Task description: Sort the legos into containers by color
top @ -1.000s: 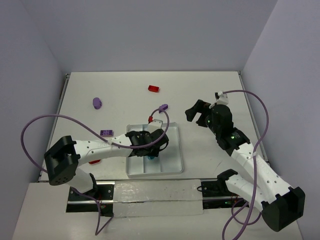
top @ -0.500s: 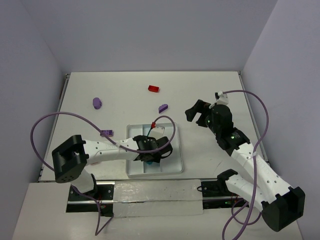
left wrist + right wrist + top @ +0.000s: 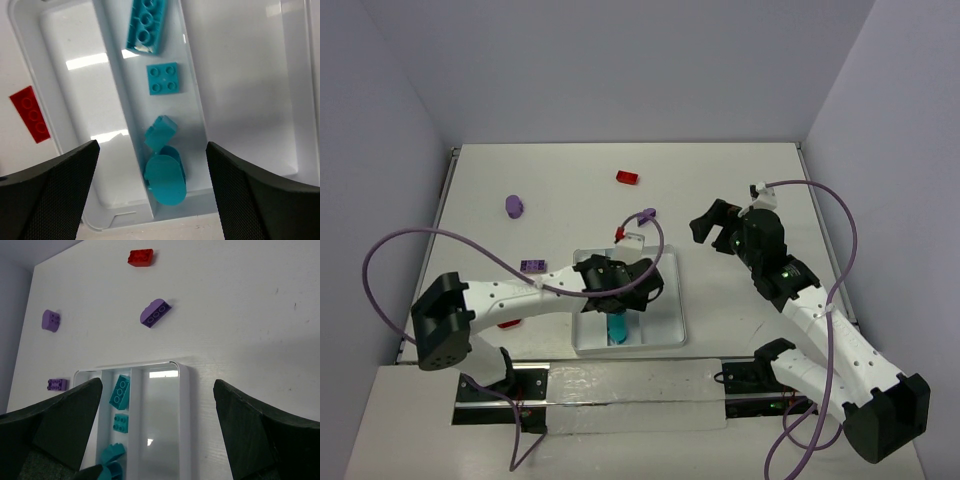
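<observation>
The white tray (image 3: 667,312) lies at the table's near middle. Its middle compartment holds teal legos: a long brick (image 3: 146,25), a square one (image 3: 163,78), a small tilted one (image 3: 160,131) and a rounded one (image 3: 165,177) leaning on the divider. My left gripper (image 3: 620,285) hovers open over them, holding nothing. On the table lie a red brick (image 3: 627,177), a rounded purple piece (image 3: 646,214), a purple piece (image 3: 514,206), a purple brick (image 3: 532,266) and a red brick (image 3: 30,120) left of the tray. My right gripper (image 3: 715,222) hangs open to the tray's right.
The left and right compartments of the tray (image 3: 185,405) show no bricks. Purple cables loop over both arms, and one crosses the tray's far edge (image 3: 655,240). Grey walls close the table at the back and both sides.
My left gripper has opened over the tray, and the rounded teal brick it carried now lies at the near end of the middle compartment. The right arm has not moved.
</observation>
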`<state>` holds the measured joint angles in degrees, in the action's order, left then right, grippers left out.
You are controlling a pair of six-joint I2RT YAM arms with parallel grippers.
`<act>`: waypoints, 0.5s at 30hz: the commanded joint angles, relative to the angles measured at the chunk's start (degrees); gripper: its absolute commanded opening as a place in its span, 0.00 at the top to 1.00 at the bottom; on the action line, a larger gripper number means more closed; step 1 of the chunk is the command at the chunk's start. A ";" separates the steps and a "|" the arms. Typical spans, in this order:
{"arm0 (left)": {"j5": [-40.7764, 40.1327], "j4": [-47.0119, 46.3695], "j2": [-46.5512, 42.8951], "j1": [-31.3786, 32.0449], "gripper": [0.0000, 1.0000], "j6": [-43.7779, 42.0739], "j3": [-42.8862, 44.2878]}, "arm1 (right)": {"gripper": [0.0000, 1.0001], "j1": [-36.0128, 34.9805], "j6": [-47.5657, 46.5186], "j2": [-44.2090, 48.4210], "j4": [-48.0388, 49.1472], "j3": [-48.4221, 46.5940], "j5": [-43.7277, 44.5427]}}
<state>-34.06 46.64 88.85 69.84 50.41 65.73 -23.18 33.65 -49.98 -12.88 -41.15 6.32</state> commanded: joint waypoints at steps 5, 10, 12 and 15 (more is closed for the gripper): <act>2.64 -6.76 -10.62 -26.57 0.03 -8.26 -0.29 | 0.00 0.50 0.96 1.55 3.75 0.50 -0.86; 6.02 -10.58 -7.32 -40.58 0.01 -13.53 3.16 | 0.00 0.50 1.03 1.05 3.90 0.27 -1.43; 11.16 -12.29 -4.27 -47.70 0.01 -16.12 4.89 | 0.00 0.50 1.29 0.58 3.92 0.01 -2.12; 16.96 -13.06 2.82 -55.51 0.01 -15.97 9.68 | 0.00 0.42 1.24 0.49 5.04 -0.08 -3.32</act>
<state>-24.98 37.42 85.23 20.94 37.70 69.24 -23.07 34.55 -49.84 -11.28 -40.80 4.77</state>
